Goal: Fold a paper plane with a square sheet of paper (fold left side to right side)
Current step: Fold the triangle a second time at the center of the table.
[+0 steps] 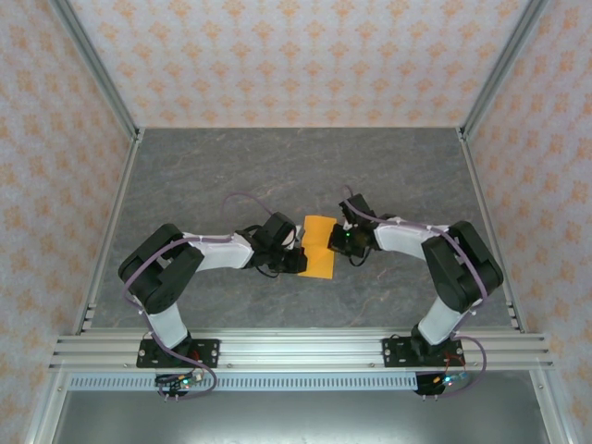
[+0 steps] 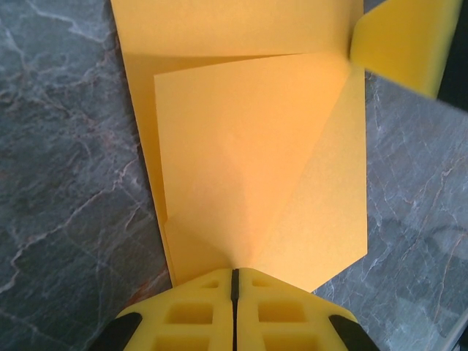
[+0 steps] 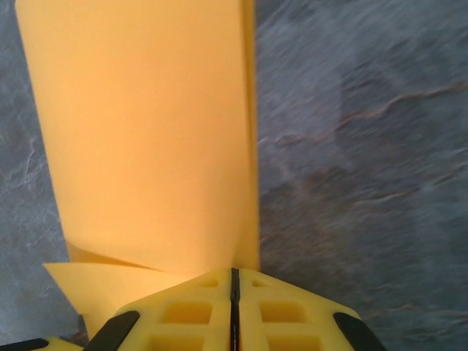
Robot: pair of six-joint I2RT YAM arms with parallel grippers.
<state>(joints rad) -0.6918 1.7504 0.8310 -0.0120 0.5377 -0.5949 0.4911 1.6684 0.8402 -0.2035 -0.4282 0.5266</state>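
Orange paper, the square sheet of paper (image 1: 319, 247), is seen lying mid-bench (image 1: 277, 176) between the two arms, already narrowed to a strip. The left hand (image 2: 234, 281) is pressed together, and an upper layer, tented with shallow ridges that run to the fingertips, appears to be pinched by it. The right hand (image 3: 234, 281) is likewise pressed together at the opposite long edge; whether paper is caught there cannot be told. The left-over-right fold is judged to be in hand, the layer carried across but not yet flattened. For the next move, the free edge would need to be matched to the right edge and the crease pressed down without the sheet being dragged. Its long axis is directed almost straight away from the arm bases; no nose is formed yet, so no heading can be given.
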